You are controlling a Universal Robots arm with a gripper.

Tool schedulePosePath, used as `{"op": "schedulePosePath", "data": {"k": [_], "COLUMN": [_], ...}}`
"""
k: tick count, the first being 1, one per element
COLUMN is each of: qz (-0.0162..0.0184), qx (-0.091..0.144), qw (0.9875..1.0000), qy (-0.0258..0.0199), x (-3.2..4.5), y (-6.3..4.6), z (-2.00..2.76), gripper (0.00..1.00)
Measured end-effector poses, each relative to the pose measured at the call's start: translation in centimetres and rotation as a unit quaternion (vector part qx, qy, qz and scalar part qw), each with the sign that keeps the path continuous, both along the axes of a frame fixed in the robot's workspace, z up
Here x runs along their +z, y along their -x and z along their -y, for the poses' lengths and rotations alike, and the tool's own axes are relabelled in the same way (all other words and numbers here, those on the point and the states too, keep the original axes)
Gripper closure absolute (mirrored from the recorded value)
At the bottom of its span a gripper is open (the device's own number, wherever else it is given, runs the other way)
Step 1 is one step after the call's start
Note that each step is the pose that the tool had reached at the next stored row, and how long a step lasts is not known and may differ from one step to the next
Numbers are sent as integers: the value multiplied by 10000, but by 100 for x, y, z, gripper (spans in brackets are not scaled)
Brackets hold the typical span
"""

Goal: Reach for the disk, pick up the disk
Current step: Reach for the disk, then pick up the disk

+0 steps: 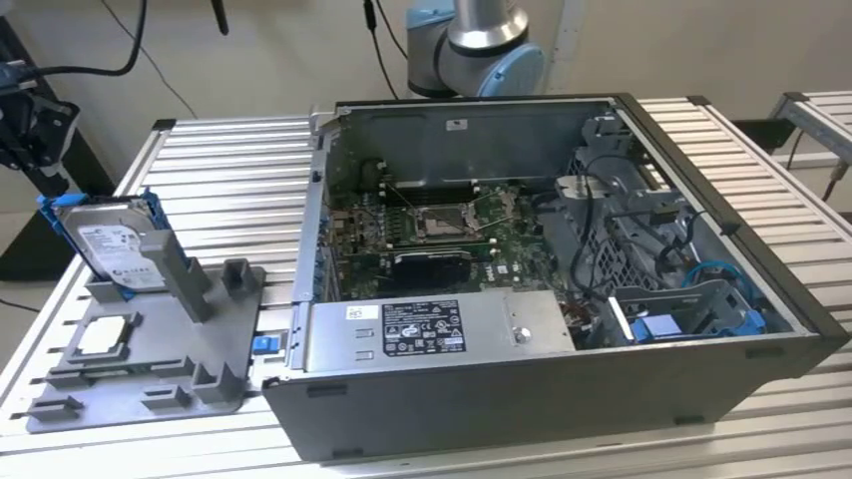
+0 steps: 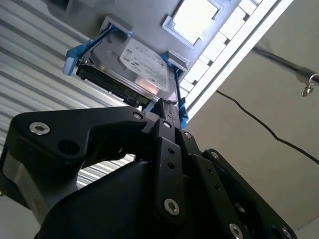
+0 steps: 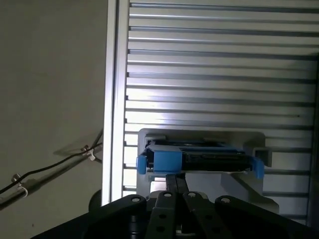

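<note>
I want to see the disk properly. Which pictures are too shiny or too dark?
In the first wrist view, glare whitens the table slats beyond the disk; in the second wrist view, the gripper looms dark in front while the disk's label catches light; in the exterior view, the light is even and the disk is plainly lit.

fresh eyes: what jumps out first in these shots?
The big open computer case dominates the exterior view, lying on the slatted table with its circuit board exposed. On that view's left, the disk with its bright blue bracket stands tilted in a grey tray. In the second wrist view the black claw looms close to the disk's edge; contact can't be judged.
</note>
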State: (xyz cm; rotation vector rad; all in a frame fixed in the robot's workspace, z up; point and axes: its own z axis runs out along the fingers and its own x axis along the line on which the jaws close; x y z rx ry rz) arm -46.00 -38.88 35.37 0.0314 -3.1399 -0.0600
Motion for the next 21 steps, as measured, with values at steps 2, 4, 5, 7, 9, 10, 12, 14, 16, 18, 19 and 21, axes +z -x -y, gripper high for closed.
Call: {"op": "schedulePosePath", "data": {"k": [2,4,5,7,9,10,12,14,16,18,19,21], "qz": [1,0,0,1,0,0,-1,0,1,1,0,0], "qx": [61,177,248,405,568,647,828,1013,1192,1373,1461,1645], "qw": [10000,9998,9997,9992,9984,9979,9966,9949,9929,9905,9893,9864], "qy": [0,0,0,0,0,0,0,0,0,0,0,0], "x": [-1,0,0,-1,0,0,0,0,-1,-1,-1,0], "y": [1,4,5,8,10,11,12,13,14,14,14,14], "z": [0,0,0,0,0,0,0,0,0,0,0,0], "gripper": [100,100,100,100,100,100,100,100,100,100,100,100]}}
